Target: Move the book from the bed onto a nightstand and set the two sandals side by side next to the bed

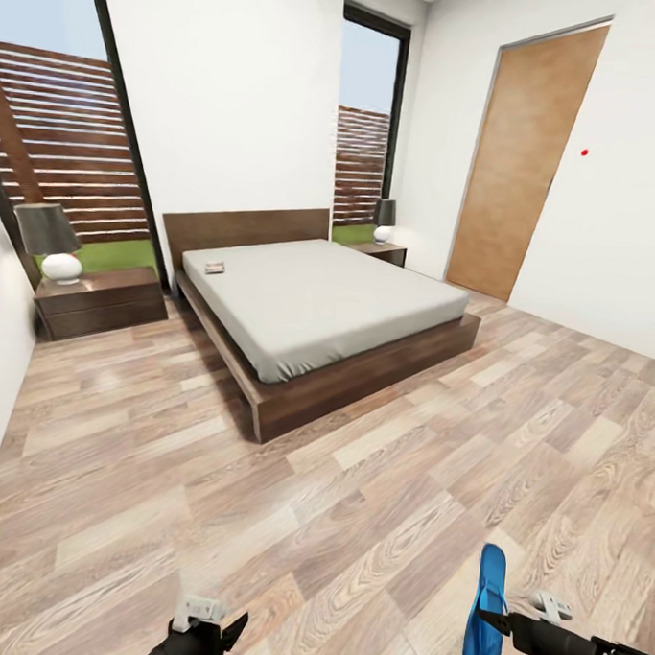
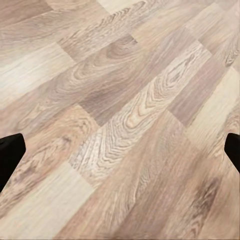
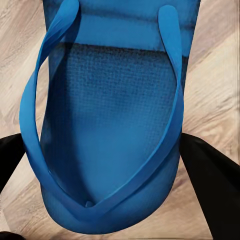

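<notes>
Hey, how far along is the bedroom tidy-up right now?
Nothing looks finished yet. The book lies on the bed near the headboard, and the nightstand holds just a lamp. In hand: the right end effector is shut on one sandal, held above the floor, far from the bed. The left end effector is open, empty. Left: both sandals and the book.

Wood-plank floor carries the bed, frame sitting flat on it, headboard against the far wall. Book lies on the mattress near the headboard, at the corner on the left. 2 nightstands on the floor: left nightstand just beside the bed with a lamp on top, far nightstand at the bed's other side, also with a lamp. Floor under the left wrist view is bare planks.
</notes>
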